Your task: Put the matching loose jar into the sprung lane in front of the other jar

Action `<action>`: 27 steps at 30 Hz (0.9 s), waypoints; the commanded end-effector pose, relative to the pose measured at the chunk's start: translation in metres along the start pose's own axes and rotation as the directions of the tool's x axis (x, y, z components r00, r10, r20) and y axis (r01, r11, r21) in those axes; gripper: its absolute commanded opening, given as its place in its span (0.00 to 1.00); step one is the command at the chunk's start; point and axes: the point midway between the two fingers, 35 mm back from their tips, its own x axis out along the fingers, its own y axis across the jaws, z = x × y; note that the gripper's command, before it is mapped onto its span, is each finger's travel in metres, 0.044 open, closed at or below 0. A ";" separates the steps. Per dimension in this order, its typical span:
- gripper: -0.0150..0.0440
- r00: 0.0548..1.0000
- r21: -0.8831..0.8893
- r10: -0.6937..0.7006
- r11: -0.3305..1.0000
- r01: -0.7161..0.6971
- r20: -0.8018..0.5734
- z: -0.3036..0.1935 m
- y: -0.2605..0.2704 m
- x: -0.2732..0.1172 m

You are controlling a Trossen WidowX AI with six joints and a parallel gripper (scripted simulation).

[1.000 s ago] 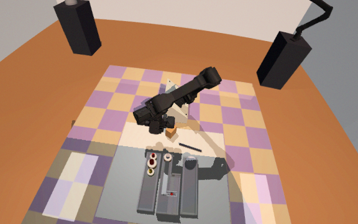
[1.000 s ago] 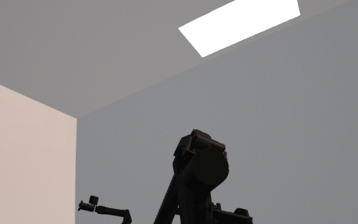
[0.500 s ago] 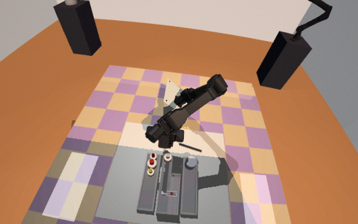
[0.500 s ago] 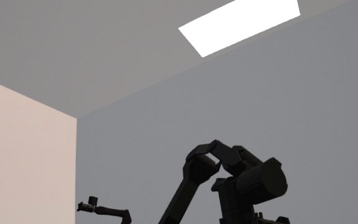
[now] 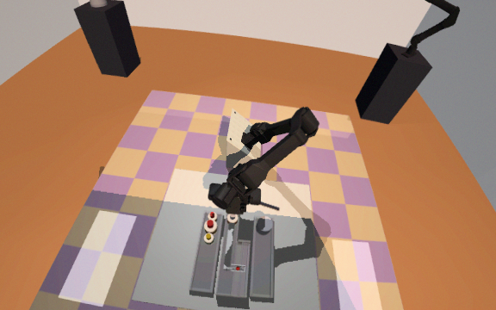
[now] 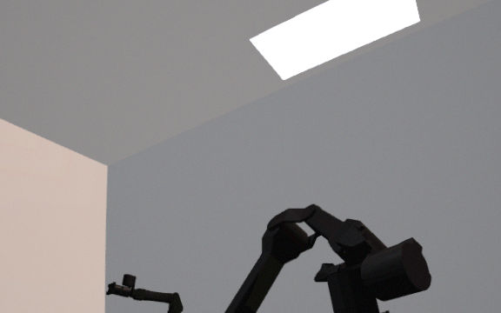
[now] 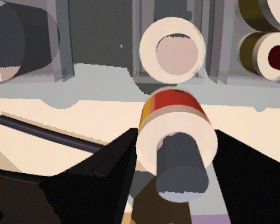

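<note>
Gripper [image 5: 236, 210] [image 7: 173, 135]: fingers closed on the loose jar [image 7: 177, 100], red-and-yellow band, dark knob. Wrist view shows this grip; in the top view the arm covers it. Held jar lies between the fingertips. Beyond it, the pale-topped lane jar [image 5: 232, 219] [image 7: 146, 50] occupies the middle lane's near end. Side lanes: knobbed jars [image 5: 210, 225] [image 7: 248, 57]; large dark jar [image 5: 265, 225] [image 7: 41, 40]. Dark rod [image 5: 267, 205] [image 7: 51, 132] lies outside the lanes.

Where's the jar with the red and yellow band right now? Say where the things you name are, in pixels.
In the wrist view, the banded jar [image 7: 177, 117] is between the claw's [image 7: 175, 150] black fingers, low and right of centre, just below the white-topped jar [image 7: 147, 50] in the middle lane.
</note>
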 end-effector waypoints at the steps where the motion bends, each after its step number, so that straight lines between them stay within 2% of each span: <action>1: 0.25 1.000 0.009 0.009 1.000 -0.009 -0.007 -0.003 0.001 0.012; 27: 0.25 1.000 0.009 0.009 1.000 -0.009 -0.006 0.006 0.001 0.013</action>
